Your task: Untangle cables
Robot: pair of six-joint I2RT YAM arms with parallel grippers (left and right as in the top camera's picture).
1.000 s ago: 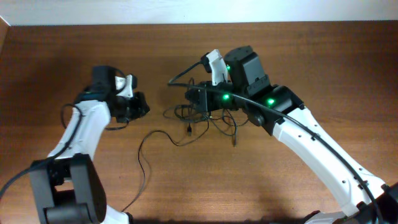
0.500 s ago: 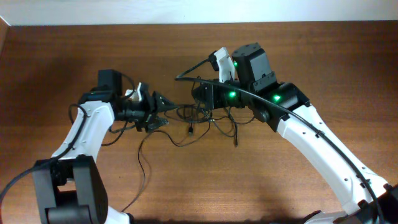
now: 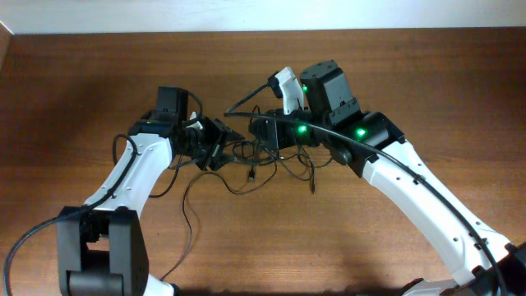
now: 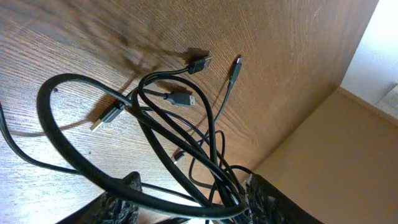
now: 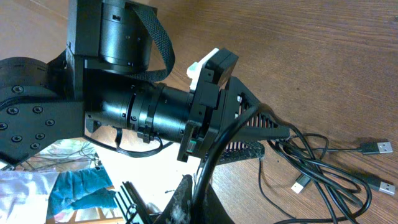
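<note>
The cables [image 3: 265, 158] lie as a tangle of thin black cords at the table's middle, and one strand [image 3: 188, 203] trails toward the front. My left gripper [image 3: 220, 146] is at the tangle's left edge. In the left wrist view it [image 4: 196, 210] stands open, and several cords [image 4: 177, 134] run between its fingers [image 4: 124, 199]. Small plug ends [image 4: 181, 98] rest on the wood beyond. My right gripper [image 3: 255, 130] hovers over the tangle's top. Its jaws [image 5: 200, 202] are shut on one black cable [image 5: 214, 152] that arcs upward.
The wooden table [image 3: 394, 66] ends at a pale wall along the back. Each arm carries its own thicker black wire [image 3: 115, 156] near its links. In the right wrist view the left gripper [image 5: 249, 127] sits close in front, with cable plugs [image 5: 376, 147] to its right.
My left arm has swung right, from well clear of the tangle to its edge. Its jaws have gone from shut to open around the cords. The right gripper has barely shifted.
</note>
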